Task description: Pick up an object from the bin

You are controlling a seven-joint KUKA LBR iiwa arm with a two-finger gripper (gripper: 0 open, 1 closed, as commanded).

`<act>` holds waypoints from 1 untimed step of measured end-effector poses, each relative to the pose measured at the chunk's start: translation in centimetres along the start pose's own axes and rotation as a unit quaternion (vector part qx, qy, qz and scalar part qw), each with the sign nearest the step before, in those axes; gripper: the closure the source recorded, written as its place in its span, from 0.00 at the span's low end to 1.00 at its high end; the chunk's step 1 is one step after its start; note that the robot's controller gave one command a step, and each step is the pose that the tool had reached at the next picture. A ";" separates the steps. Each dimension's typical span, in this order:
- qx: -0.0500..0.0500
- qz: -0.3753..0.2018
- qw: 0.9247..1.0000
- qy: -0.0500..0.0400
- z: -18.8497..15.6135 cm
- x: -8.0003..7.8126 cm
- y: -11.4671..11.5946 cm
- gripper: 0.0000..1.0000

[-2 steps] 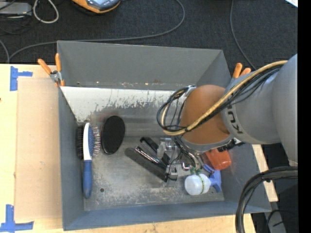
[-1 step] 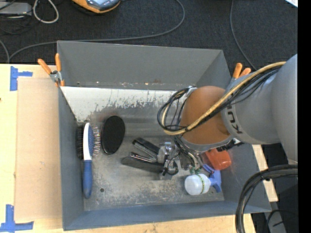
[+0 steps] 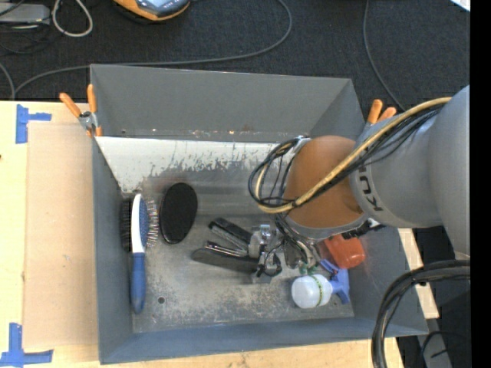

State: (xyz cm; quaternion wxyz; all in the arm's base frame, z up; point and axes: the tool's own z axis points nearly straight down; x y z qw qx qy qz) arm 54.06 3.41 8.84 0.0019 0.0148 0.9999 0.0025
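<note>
Pincer [image 3: 268,257], open or closed unclear, just over central black tool [image 3: 229,245], perhaps a stapler; "KU" on arm [image 3: 418,167].

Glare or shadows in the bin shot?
Camera view: a bright glare band crosses the far wall of the bin; the arm's shadow dims the floor around the gripper and the black tools beside it; the blue-handled brush and black oval brush at left are evenly lit.

grey bin [image 3: 222,98] with a speckled floor; black oval brush [image 3: 178,212]; left of it a blue-and-white brush [image 3: 138,259]; far right of it a white bottle [image 3: 310,290] and a red-orange piece [image 3: 347,253].
</note>
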 end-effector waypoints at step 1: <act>0.000 0.002 1.000 0.004 -9.2 -1.6 -0.1 1.00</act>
